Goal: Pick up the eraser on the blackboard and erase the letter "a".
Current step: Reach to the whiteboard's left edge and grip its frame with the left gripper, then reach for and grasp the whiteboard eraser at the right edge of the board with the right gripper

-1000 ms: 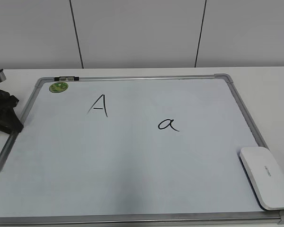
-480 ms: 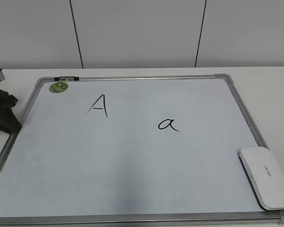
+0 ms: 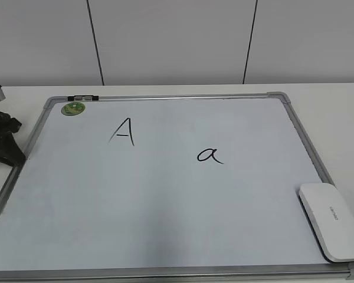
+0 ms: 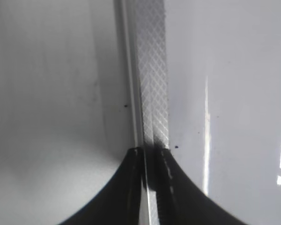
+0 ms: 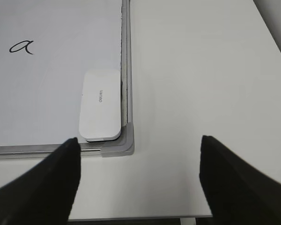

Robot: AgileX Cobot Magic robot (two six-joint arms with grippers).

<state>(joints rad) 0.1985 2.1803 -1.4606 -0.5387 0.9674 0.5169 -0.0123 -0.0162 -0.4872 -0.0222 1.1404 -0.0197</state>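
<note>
The blackboard [image 3: 165,206] lies flat on the white table. The letter "a" [image 3: 209,155] is written right of centre and also shows in the right wrist view [image 5: 21,46]. The white eraser [image 3: 333,220] lies in the board's front right corner, against the frame [image 5: 101,105]. My left gripper [image 3: 12,154] sits at the board's left edge, its jaws closed on the aluminium frame [image 4: 152,70], fingertips at the strip [image 4: 152,152]. My right gripper [image 5: 139,159] is open and empty over the table, just in front and right of the eraser's corner. It is outside the exterior view.
A capital "A" [image 3: 123,131] is written left of centre. A round green magnet [image 3: 73,108] sits in the far left corner, next to a small clip [image 3: 82,98] on the top frame. White table [image 5: 196,84] extends right of the board.
My left gripper has closed further at the board's edge. The eraser and both letters have not moved.
</note>
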